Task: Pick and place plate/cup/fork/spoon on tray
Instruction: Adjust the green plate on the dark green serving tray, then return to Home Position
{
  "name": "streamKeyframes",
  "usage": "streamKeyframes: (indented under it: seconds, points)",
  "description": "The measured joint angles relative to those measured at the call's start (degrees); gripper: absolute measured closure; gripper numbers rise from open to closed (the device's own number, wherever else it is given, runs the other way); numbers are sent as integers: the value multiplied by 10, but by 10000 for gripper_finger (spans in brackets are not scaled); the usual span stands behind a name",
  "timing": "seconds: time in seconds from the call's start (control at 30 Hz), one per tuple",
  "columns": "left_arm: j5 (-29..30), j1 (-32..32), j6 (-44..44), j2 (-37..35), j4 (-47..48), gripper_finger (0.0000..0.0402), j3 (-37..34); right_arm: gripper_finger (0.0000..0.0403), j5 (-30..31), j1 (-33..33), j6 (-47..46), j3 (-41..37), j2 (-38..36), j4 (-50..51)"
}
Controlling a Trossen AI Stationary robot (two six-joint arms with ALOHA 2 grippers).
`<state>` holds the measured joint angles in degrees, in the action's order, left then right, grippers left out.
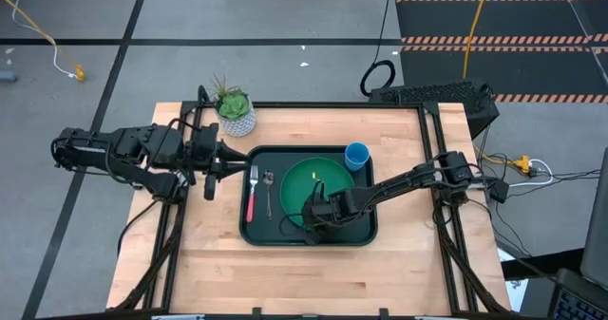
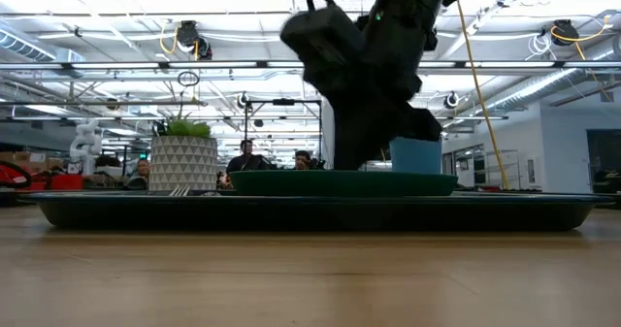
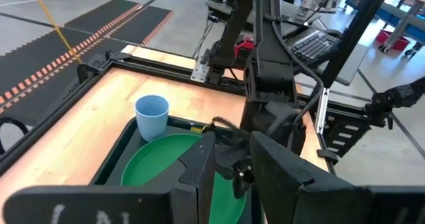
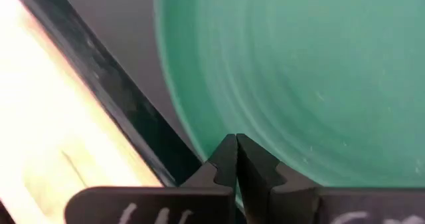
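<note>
A wooden desk [image 1: 204, 263] carries a dark tray [image 1: 255, 233] near its middle. Nearest the front edge of the tray, the right hand [image 1: 313, 217] sits low over the rim of the green plate [image 1: 328, 173], its two fingers [image 4: 226, 159] pressed together with the plate's thin rim between them; the right wrist view shows the fingertips meeting just at the plate's edge. The plate lies flat inside the tray, filling most of its right part. To the plate's left, also in the tray, lie the spoon [image 1: 269, 191] and then the fork [image 1: 252, 193] with its pink handle, side by side. At the tray's far right corner stands the blue cup [image 1: 356, 156], upright, just beside the plate. The left hand [image 1: 211, 173] waits at the tray's left edge; its fingers stand partly open. Beyond the tray's far left corner stands a potted plant [image 1: 235, 111].
</note>
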<state>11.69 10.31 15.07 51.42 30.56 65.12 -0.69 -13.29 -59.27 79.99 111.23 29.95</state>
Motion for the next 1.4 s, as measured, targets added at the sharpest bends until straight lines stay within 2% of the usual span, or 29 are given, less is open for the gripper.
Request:
streamKeyframes:
  seconds: [0.23, 0.5, 0.6, 0.73, 0.87, 1.03, 1.23, 1.4]
  points:
    - [-31, 0, 16, 0, 10, 302, 0, 403, 62, -11, 6, 1, -29, -43]
    - [-7, -1, 51, 0, 28, 302, 0, 403, 96, -11, 72, 0, -77, -61]
    - [21, -1, 65, 0, 28, 302, 0, 403, 101, -11, 115, 0, -111, -60]
    - [29, -1, 70, 0, 27, 302, 0, 403, 99, -14, 163, 0, -167, -48]
    - [29, -1, 127, 0, 13, 302, 0, 403, 110, -26, 208, 0, -234, -33]
    - [32, -1, 217, 2, -44, 302, 0, 403, 143, -62, 282, 0, -318, -59]
    - [95, 9, 219, 35, -136, 302, 0, 403, 155, -97, 352, -3, -386, -99]
    - [136, 24, 209, 85, -227, 307, 0, 403, 153, -117, 350, -36, -425, -116]
